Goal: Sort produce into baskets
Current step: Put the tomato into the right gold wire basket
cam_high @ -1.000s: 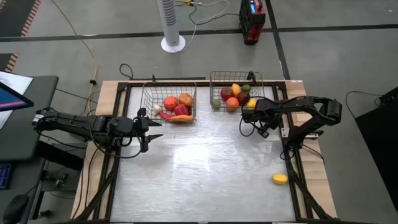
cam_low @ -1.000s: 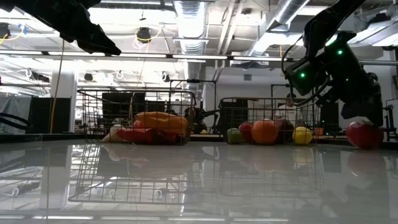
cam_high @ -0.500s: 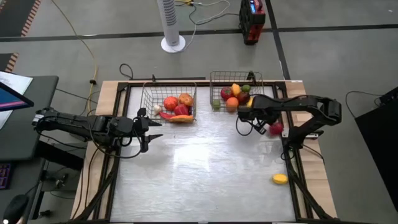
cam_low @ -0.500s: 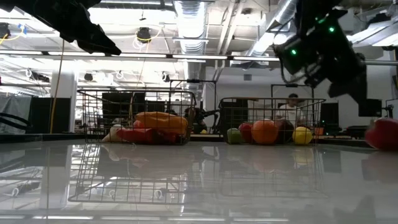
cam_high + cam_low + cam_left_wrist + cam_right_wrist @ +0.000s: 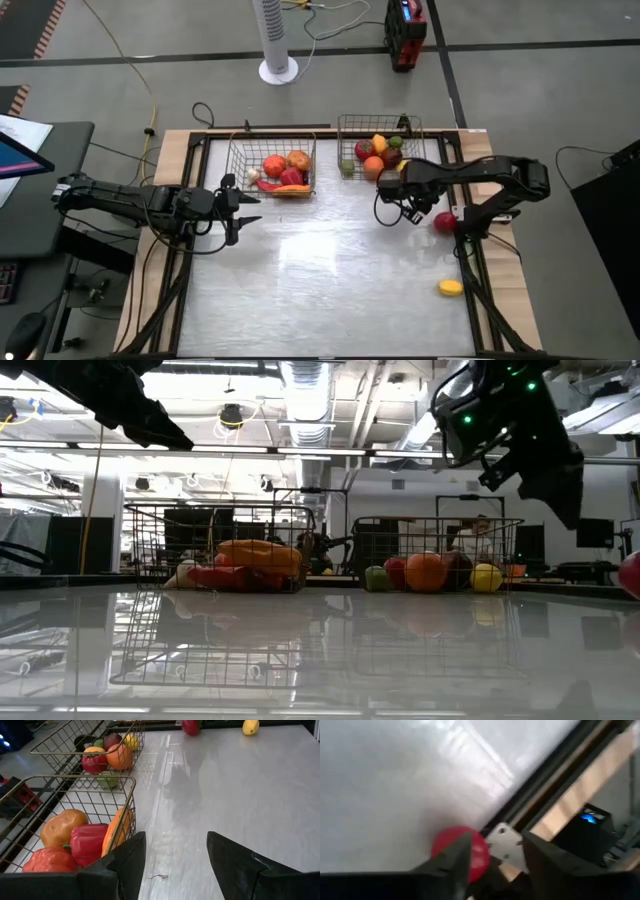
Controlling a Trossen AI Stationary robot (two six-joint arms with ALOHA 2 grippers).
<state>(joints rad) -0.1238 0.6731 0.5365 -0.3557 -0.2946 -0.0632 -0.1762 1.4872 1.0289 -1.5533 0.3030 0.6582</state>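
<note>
Two wire baskets stand at the table's far side. The left basket holds red and orange pieces and a carrot. The right basket holds red, orange, yellow and green pieces. A red fruit lies on the table by the right edge rail; it also shows in the right wrist view. A yellow lemon lies near the right front. My right gripper is open and empty, raised above the table left of the red fruit. My left gripper is open and empty, in front of the left basket.
A black frame rail and a wooden border run along the table's right edge, close to the red fruit. The white tabletop is bare in the middle and at the front. The left arm reaches in from the left.
My right gripper has risen and gone toward the table's left, away from the red fruit. The red fruit, which lay under the gripper, has rolled toward the table's right edge and a little nearer. My left arm has kept still.
</note>
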